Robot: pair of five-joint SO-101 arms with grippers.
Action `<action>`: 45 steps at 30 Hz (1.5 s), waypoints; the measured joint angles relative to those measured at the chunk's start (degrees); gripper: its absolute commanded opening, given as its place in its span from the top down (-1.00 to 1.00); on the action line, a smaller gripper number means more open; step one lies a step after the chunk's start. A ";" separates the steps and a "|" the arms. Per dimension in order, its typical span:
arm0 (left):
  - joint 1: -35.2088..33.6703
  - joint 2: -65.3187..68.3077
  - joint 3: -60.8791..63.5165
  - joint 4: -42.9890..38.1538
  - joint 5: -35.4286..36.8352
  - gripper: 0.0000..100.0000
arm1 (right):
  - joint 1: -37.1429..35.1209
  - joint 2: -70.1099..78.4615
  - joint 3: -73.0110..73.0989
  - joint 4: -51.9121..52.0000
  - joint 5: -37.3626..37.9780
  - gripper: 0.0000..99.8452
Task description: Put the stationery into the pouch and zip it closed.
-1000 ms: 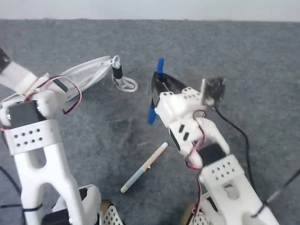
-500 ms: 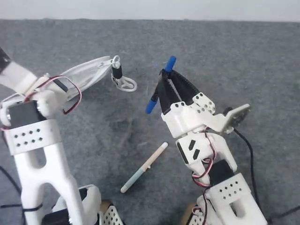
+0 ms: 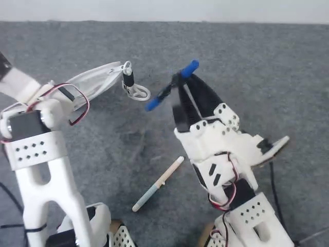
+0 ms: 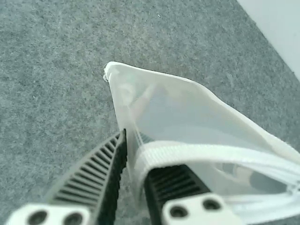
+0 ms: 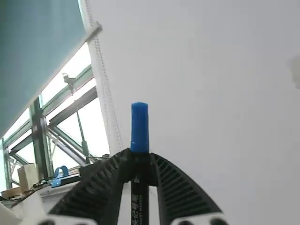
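Left jaws: narrow, pinching the woven rim of the translucent white zip pouch (image 4: 178, 110), with one side of the jaws on each face of its wall.
Pouch place: far left of the grey felt-covered desk (image 3: 267, 62). In the high view its left end (image 3: 95, 80) is hidden behind the left arm.
Pouch content: pale shapes show through the wall, too unclear to name.
Zip pull: a black tab with a white ring (image 3: 136, 92), at the pouch's right end.
Right jaws: shut on the blue-capped black marker (image 3: 163, 94), held tilted above the desk's middle. Its body is partly covered by the jaws (image 5: 139, 126).
White and green pen (image 3: 157, 184): lying on the desk, near, between the arms, apart from all.
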 measured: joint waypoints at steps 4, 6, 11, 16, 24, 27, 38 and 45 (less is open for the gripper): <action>0.00 0.00 0.00 0.00 0.00 0.98 | -4.48 1.14 -5.54 -0.26 2.90 0.99; 0.00 0.00 0.00 0.00 0.00 0.98 | -6.07 5.10 -8.88 -0.62 3.34 0.99; 0.00 0.00 0.00 0.00 0.00 0.98 | -7.12 17.41 -19.16 -0.88 3.52 0.99; 0.00 0.00 0.00 0.00 0.00 0.98 | -7.30 30.59 -29.27 -0.88 3.52 0.99; 0.00 0.00 0.00 0.00 0.00 0.98 | -7.30 48.09 -38.24 -0.88 3.52 0.99; 0.00 0.00 0.00 0.00 0.00 0.98 | -7.30 52.40 -41.14 -0.88 3.52 0.99; 0.18 0.00 0.00 0.00 0.00 0.98 | -7.30 62.51 -46.77 -0.88 3.69 0.99; 0.18 0.00 0.00 0.00 0.00 0.98 | -7.65 62.68 -38.42 -7.21 11.69 0.99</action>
